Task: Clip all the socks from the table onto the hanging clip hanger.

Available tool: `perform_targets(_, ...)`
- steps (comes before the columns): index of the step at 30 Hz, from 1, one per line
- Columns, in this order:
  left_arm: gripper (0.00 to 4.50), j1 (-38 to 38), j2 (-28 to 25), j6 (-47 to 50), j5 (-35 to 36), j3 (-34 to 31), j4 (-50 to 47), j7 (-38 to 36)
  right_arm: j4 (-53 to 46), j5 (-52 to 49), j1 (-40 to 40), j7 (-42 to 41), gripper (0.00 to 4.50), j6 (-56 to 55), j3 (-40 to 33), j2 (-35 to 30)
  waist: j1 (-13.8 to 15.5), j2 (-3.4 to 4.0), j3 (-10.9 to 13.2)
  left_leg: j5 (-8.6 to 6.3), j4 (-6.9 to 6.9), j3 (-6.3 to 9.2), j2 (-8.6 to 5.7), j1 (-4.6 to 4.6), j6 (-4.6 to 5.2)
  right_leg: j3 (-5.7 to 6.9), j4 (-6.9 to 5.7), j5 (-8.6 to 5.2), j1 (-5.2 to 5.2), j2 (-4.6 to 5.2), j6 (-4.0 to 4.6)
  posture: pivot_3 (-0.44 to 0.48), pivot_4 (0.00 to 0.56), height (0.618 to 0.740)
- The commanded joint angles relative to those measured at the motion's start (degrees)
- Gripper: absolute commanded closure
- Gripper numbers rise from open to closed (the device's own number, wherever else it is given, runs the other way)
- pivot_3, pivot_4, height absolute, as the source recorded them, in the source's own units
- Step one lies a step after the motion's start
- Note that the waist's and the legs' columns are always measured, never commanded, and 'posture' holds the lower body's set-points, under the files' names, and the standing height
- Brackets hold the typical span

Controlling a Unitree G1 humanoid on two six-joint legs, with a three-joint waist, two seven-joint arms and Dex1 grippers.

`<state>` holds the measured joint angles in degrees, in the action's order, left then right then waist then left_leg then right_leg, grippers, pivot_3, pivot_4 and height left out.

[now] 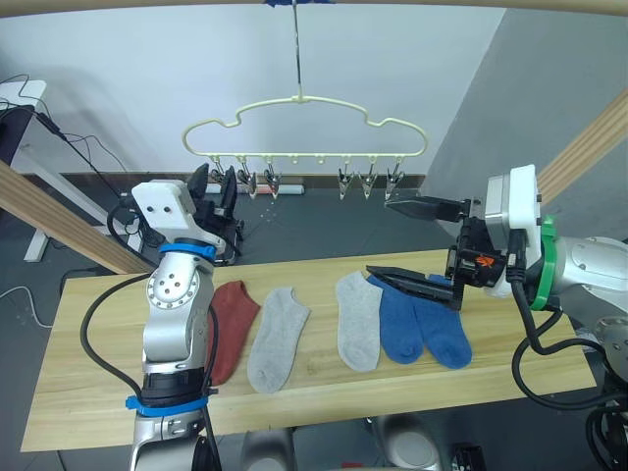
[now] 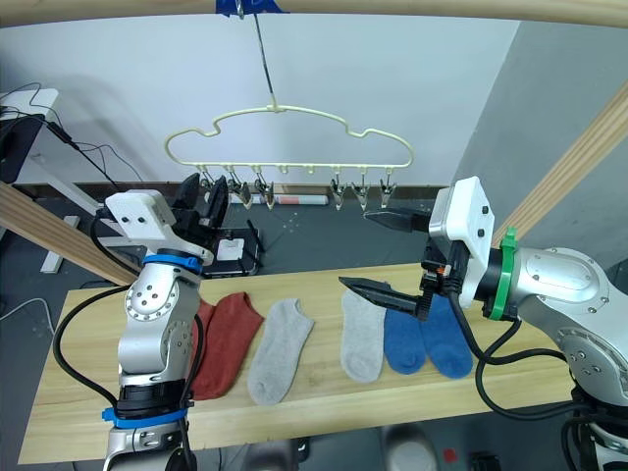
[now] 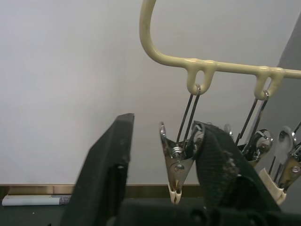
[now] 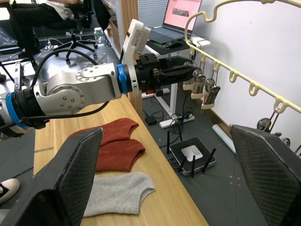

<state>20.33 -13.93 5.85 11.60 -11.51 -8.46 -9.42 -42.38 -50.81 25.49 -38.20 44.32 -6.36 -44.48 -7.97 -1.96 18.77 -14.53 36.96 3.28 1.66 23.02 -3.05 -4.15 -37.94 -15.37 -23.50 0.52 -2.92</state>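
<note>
Left pincer [image 1: 218,183] is raised to the left end of the clip hanger [image 1: 306,123], its two black fingers spread apart with the end metal clip [image 3: 178,165] hanging between them, touching the inside of one finger and clear of the other; it grips nothing. Right pincer [image 1: 412,240] hovers above the right half of the surface [image 1: 98,392], wide open and empty, one finger level with the hanger's right-hand clips and the other high over the blue socks [image 1: 424,322]. Cream-yellow and cloud-shaped, the hanger hangs by its metal hook from a pale wooden pole [image 2: 412,8] overhead, its long axis running left to right, the clips dangling from its lower bar with no sock on them. Socks lie flat in a row on the plank surface: rust-red socks [image 2: 228,339] at the left, partly hidden behind the left arm, then a light grey sock [image 1: 277,339], a second grey sock [image 1: 359,319], and the blue pair at the right, overlapping each other. Each sock runs roughly front to back across the surface. Beyond it, a router with antennas [image 4: 192,154] and cables sit on the dark floor, slanted wooden beams [image 1: 59,221] flank the scene, and a laptop [image 4: 181,16] stands on a desk in the background.
</note>
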Motion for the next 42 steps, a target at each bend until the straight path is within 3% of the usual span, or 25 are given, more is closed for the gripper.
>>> perform_targets(1,3.7,0.26,-0.14,-0.57,-0.11,0.38,-3.01,-0.01,-0.89,-0.57,0.16,0.18,0.0,-0.53,-0.24,-0.2,0.0,0.0,0.01,0.0,0.0,0.0,0.0,0.0,0.0,0.0,0.0,0.0,0.0,0.0,0.0,-0.276,0.35,0.737)
perform_targets(6,4.09,-0.08,-0.38,-0.54,-0.44,0.34,-3.65,0.01,-0.92,-0.34,-0.41,-0.03,0.0,-0.49,-0.11,-0.38,0.0,0.0,0.01,0.0,0.0,0.0,0.0,0.0,0.0,0.0,0.0,-0.05,0.0,0.0,-0.08,-0.273,0.35,0.737)
perform_targets(18,4.12,-0.78,-0.45,0.06,-0.2,-0.05,-5.1,0.07,-0.58,0.69,-1.13,-0.13,0.0,-0.65,0.31,-0.85,0.01,-0.01,0.03,0.0,-0.01,0.0,0.0,0.02,-0.01,0.0,0.03,-0.07,-0.01,0.0,-0.11,-0.263,0.354,0.737)
perform_targets(24,4.12,-1.86,-0.91,1.96,0.54,0.12,-7.31,-0.75,3.69,17.34,-14.3,6.11,0.0,-4.58,1.85,-3.1,0.47,-0.04,0.05,-0.01,-0.05,0.01,0.0,0.07,-0.02,0.02,0.13,-0.09,-0.02,0.04,-0.16,-0.256,0.358,0.737)
perform_targets(28,4.12,-2.98,-2.09,4.54,1.48,0.35,-9.82,-2.06,9.26,27.69,-21.26,19.84,0.0,-5.47,2.3,5.0,0.37,-0.1,0.12,-0.02,-0.05,-0.06,-0.03,0.12,-0.07,-0.03,0.1,-0.11,-0.12,0.1,-0.19,-0.243,0.37,0.737)
perform_targets(32,4.12,-3.25,-2.97,6.43,2.09,0.37,-11.44,-3.01,15.55,36.87,-25.07,24.75,0.0,-12.34,6.21,10.96,0.29,0.04,0.42,-0.02,-0.08,-0.11,-0.02,0.1,-0.08,-0.09,0.02,-0.19,-0.2,0.08,-0.32,-0.228,0.379,0.737)
perform_targets(42,4.12,-3.44,-3.63,9.46,3.31,0.09,-13.47,-3.74,21.24,44.89,-29.67,33.02,0.0,-12.02,6.95,23.13,0.53,0.21,1.27,-0.01,-0.08,-0.16,-0.01,0.15,-0.13,-0.16,0.01,-0.21,-0.28,0.06,-0.35,-0.201,0.385,0.737)
